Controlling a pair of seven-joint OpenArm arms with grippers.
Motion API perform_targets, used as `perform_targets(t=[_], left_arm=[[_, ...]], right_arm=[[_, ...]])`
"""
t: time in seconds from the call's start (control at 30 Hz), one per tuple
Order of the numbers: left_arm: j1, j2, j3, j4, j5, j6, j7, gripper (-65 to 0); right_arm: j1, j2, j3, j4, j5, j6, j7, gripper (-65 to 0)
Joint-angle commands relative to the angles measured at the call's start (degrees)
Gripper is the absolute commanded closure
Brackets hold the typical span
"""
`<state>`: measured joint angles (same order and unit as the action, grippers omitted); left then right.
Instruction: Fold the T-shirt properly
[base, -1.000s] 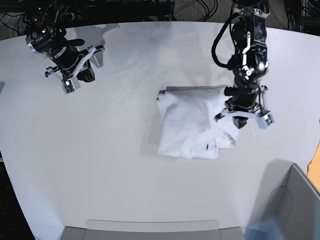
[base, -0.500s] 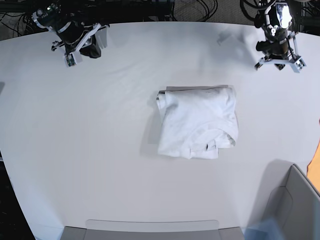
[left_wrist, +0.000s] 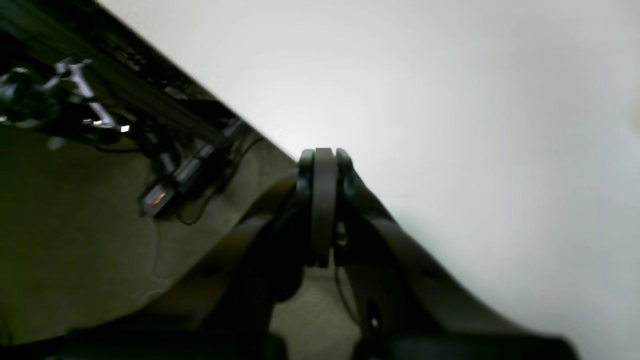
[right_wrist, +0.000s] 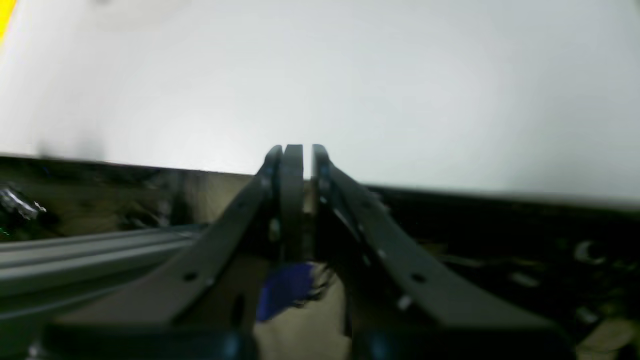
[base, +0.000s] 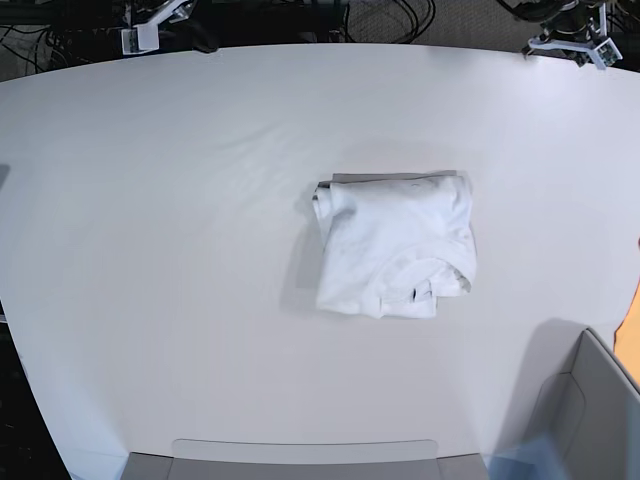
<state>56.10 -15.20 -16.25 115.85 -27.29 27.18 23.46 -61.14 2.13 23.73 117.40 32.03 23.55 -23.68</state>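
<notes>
Both arms withdrawn to table (base: 150, 300) far edge since earlier frame, left gripper (left_wrist: 324, 160) clenched empty, right gripper (right_wrist: 296, 152) nearly closed, empty, folded T-shirt (base: 395, 245) lying mid-table, untouched.

Your left gripper (left_wrist: 324, 165) is closed: in the left wrist view its two dark fingers (left_wrist: 306, 170) press together at the centre of the frame, with nothing between them, and they point toward the upper part of the picture. In the base view only a small part of this gripper (base: 570, 38) shows, at the upper right corner of the frame. Your right gripper (right_wrist: 297, 155) is almost closed and holds nothing; in the right wrist view a thin gap stays between the fingertips (right_wrist: 292, 160). In the base view this gripper (base: 150, 25) sits at the upper left edge, mostly cut off.
</notes>
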Motion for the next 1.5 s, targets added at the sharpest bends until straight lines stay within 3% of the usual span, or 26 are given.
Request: perform_targets(t=[0.0, 0.1, 0.3, 0.47, 0.57, 0.73, 0.87, 1.07, 1.17, 1.33, 1.4, 1.47], left_arm=[[1.71, -0.4, -0.58, 0.76, 0.78, 0.29, -1.62, 0.0], [3.46, -0.4, -0.58, 0.5, 0.78, 0.29, -1.62, 0.0], [5.4, -0.05, -0.14, -1.26, 0.78, 0.29, -1.62, 0.0], [5.93, 3.55, -0.14, -4.6, 0.78, 0.29, -2.14, 0.0], [5.75, 6.45, -0.06, -8.29, 0.78, 0.29, -2.14, 0.0], [3.55, 8.83, 0.38, -18.23, 0.87, 0.29, -2.76, 0.0], [-1.37, 8.83, 6.18, -32.82, 3.86, 0.38, -9.09, 0.0], [-12.54, 8.92, 10.49, -60.42, 7.2, 0.65, -18.85, 0.0], [-17.37, 8.92, 10.76, -73.35, 7.46, 0.47, -25.18, 0.0], [-27.66, 8.92, 10.93, -97.96, 7.64, 0.29, -35.55, 0.0], [-32.76, 8.92, 10.93, -108.07, 8.87, 0.29, -39.07, 0.0], [-38.03, 8.74, 10.93, -115.85, 12.39, 0.29, -41.79, 0.0]], right_arm=[[-2.2, -0.07, 0.05, 1.06, 0.72, 0.49, 2.01, -2.3], [-4.75, -2.0, 0.05, 0.97, -1.66, 0.49, 3.51, -2.3], [-5.01, -8.86, 0.05, 0.35, -15.64, 1.28, 3.51, -2.3], [-2.2, -10.88, 0.05, -4.04, -22.05, 11.57, 3.07, -2.3], [0.0, -10.88, 0.41, -9.05, -25.83, 14.38, 3.24, -2.3], [5.36, -10.0, 0.49, -18.28, -33.04, 14.56, 3.42, -2.3], [11.61, -7.1, 0.49, -29.54, -37.09, 14.65, 4.39, -2.3], [21.01, -3.67, 1.72, -52.39, -41.66, 14.21, 15.46, -2.3], [25.94, -3.41, 5.94, -62.59, -45.17, 14.21, 19.77, -2.3], [35.78, 0.11, 17.2, -81.67, -55.81, 14.03, 29.18, -2.3], [39.39, 2.13, 21.68, -88.61, -60.91, 11.92, 31.55, -2.3], [42.38, 3.72, 24.76, -95.12, -66.8, 6.03, 33.4, -2.3]])
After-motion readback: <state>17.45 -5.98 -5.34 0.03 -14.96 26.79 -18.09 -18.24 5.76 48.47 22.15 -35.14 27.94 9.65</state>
